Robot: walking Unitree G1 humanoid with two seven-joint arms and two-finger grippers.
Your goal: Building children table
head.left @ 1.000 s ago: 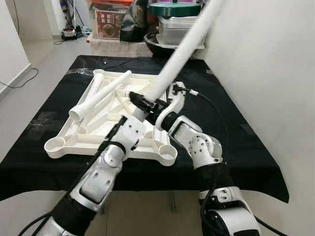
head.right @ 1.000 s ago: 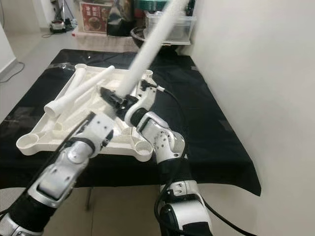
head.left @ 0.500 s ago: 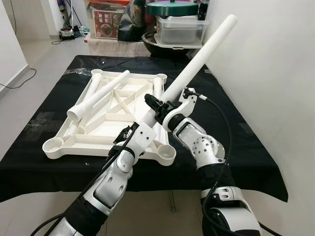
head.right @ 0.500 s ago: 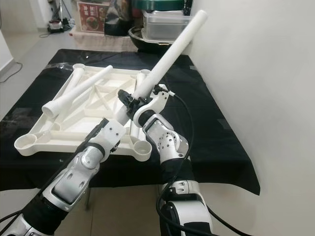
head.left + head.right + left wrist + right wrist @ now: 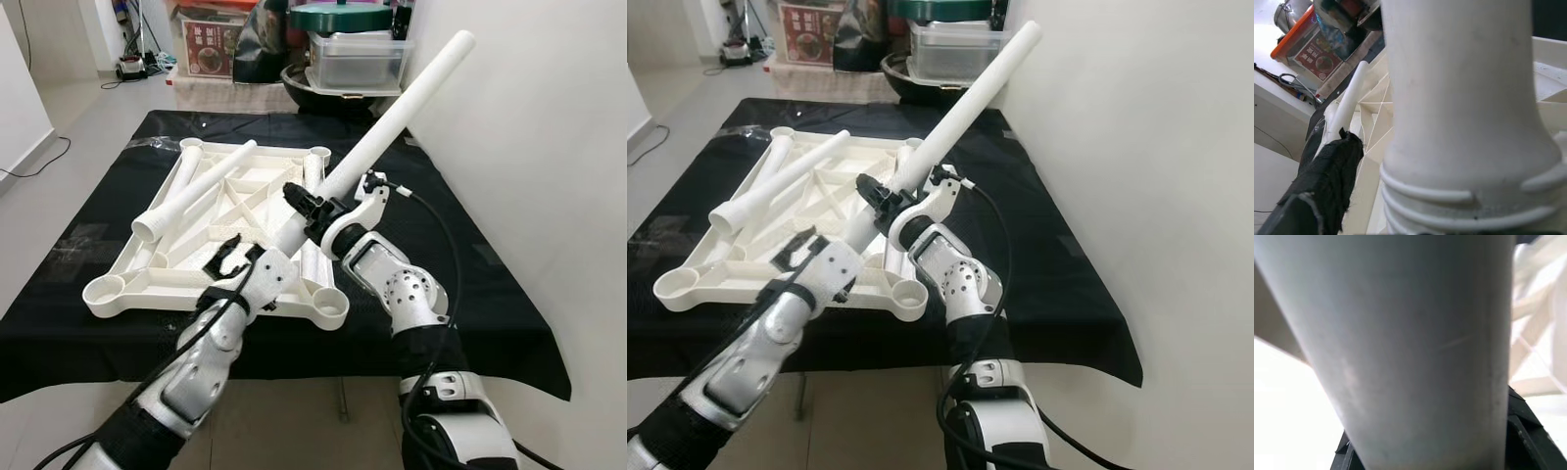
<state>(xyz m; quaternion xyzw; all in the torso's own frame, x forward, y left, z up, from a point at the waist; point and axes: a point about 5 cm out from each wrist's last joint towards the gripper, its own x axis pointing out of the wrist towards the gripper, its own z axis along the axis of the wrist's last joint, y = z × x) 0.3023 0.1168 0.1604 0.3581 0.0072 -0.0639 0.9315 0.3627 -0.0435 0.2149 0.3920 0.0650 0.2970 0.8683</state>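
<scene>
While your right tool [image 5: 312,209] clamps the long white plastic leg tube [image 5: 392,116] above the upturned white tabletop [image 5: 186,257], your left tool [image 5: 227,257] hangs apart; all sockets look unfilled.

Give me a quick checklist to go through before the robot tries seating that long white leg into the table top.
1. Right gripper clamped on the held leg: ok, its fingers close around the tube.
2. Left gripper free of the leg: ok, fingers open, hovering just beside the threaded lower end.
3. Leg upright over a socket: not ok, it tilts steeply toward the wall.
4. Near right corner socket unblocked: ok, it looks open.
5. Table top flat on the black cloth: ok, underside up.
6. Loose leg out of the way: cannot tell, it lies across the far left part of the frame.
</scene>
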